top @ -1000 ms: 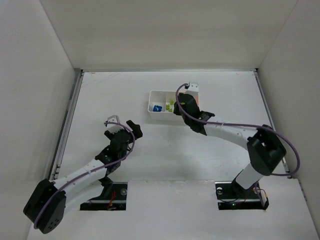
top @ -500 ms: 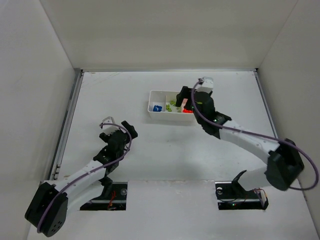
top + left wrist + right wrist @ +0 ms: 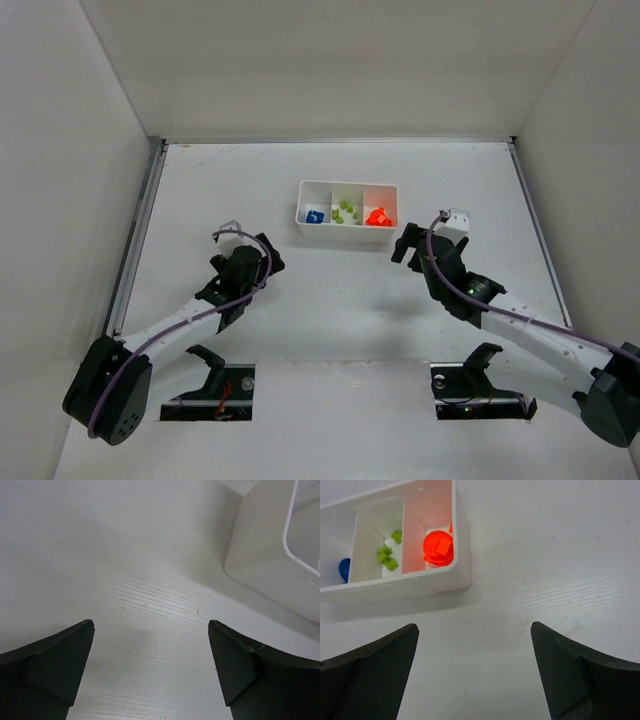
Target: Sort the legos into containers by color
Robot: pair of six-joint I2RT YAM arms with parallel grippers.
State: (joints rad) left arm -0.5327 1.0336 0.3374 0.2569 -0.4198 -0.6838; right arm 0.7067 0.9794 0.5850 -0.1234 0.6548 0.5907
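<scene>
Top external view: legos (image 3: 378, 216) lie sorted by colour in the containers (image 3: 345, 233), upper centre. Left end effector (image 3: 150, 626) and right end effector (image 3: 474, 626) both stand released and empty, lower in the frame over the worktop (image 3: 330, 300), presumably because sorting looks complete.

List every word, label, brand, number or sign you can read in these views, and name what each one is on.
None: no readable text shows in any view. The white three-compartment plastic tray, the tiny orange-red bricks, yellow-green bricks and blue bricks in it, the white table, the left gripper and the right gripper all look unmarked.
</scene>
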